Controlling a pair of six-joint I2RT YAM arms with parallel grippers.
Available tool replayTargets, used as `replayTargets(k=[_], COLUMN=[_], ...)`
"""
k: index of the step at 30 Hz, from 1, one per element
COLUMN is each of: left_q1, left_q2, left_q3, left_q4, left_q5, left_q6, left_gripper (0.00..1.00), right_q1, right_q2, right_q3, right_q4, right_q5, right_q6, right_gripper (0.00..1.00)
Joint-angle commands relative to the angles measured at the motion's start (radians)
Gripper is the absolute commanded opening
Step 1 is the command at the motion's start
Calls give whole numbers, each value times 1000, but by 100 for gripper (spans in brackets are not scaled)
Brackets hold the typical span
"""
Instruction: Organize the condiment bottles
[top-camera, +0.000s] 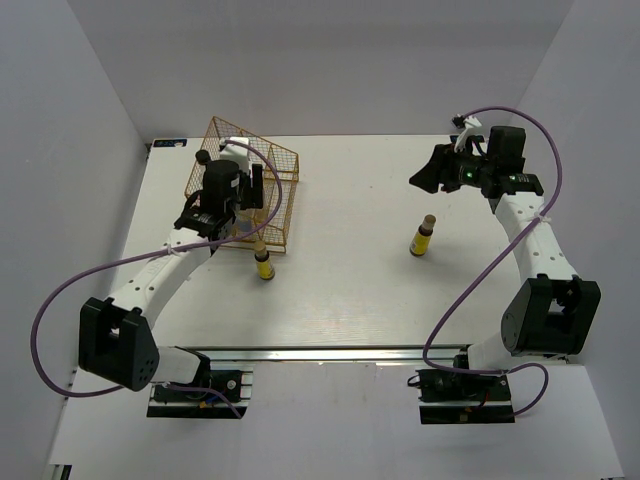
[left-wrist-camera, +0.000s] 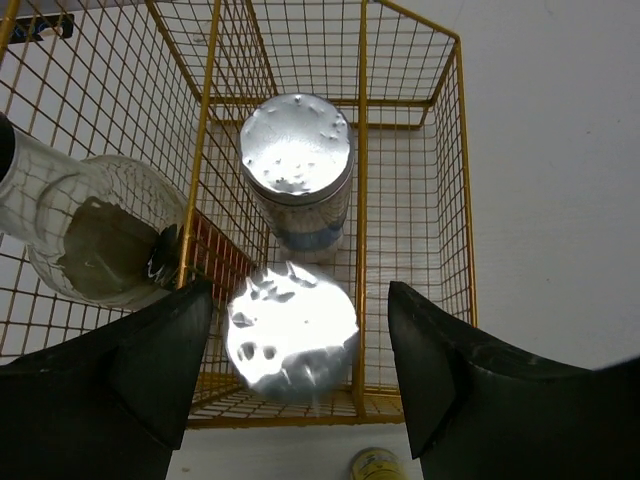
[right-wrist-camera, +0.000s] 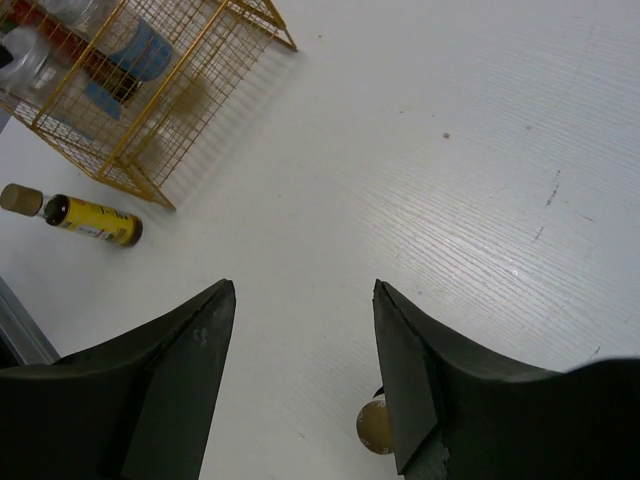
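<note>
The gold wire rack stands at the back left. In the left wrist view two white silver-lidded jars stand inside the rack: a far one and a near one. The clear black-capped bottle leans in the rack's left part. My left gripper hovers open over the near jar, not gripping it. One yellow bottle stands on the table just in front of the rack. The other stands upright at mid right. My right gripper is open and empty above the table; that bottle's cap shows beside its right finger.
White walls enclose the white table on three sides. The right wrist view shows the rack and the standing yellow bottle far off at the upper left. Purple cables loop from both arms.
</note>
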Motion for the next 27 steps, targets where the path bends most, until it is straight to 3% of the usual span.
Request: replayTargets(k=[1, 8, 13, 16, 17, 19, 20, 21, 23, 24, 27], left_q1=[4, 6, 4, 4, 4, 4, 4, 4, 4, 4, 4], left_q2=[-54, -82, -130, -153, -157, -186, -198, -214, -261, -277, -340], left_q3=[1, 14, 79, 135, 167, 185, 188, 187, 169, 162, 120], left_q4=[58, 52, 72, 51, 32, 15, 5, -17, -69, -90, -173], left_q5=[-7, 16, 99, 198, 255, 312, 341, 397, 450, 477, 510], left_q6=[-14, -15, -17, -29, -37, -71, -86, -107, -126, -155, -199], left_gripper=[81, 85, 81, 61, 38, 15, 5, 4, 7, 25, 54], right_q1=[6, 9, 46, 52, 53, 56, 58, 64, 81, 87, 99], right_q2=[-7, -13, -51, -80, -87, -106, -111, -117, -134, -143, -153], right_q3=[7, 12, 21, 29, 33, 39, 43, 44, 38, 23, -19], right_q4=[-14, -46, -86, -138, -174, -213, -249, -260, -279, -297, -323], right_q5=[-77, -131, -125, -117, -109, -73, -48, -19, 102, 175, 269], right_q6=[-76, -152, -249, -335, -355, -405, -412, -409, -386, -378, -357], right_gripper=[64, 65, 60, 48, 44, 29, 27, 27, 40, 51, 64])
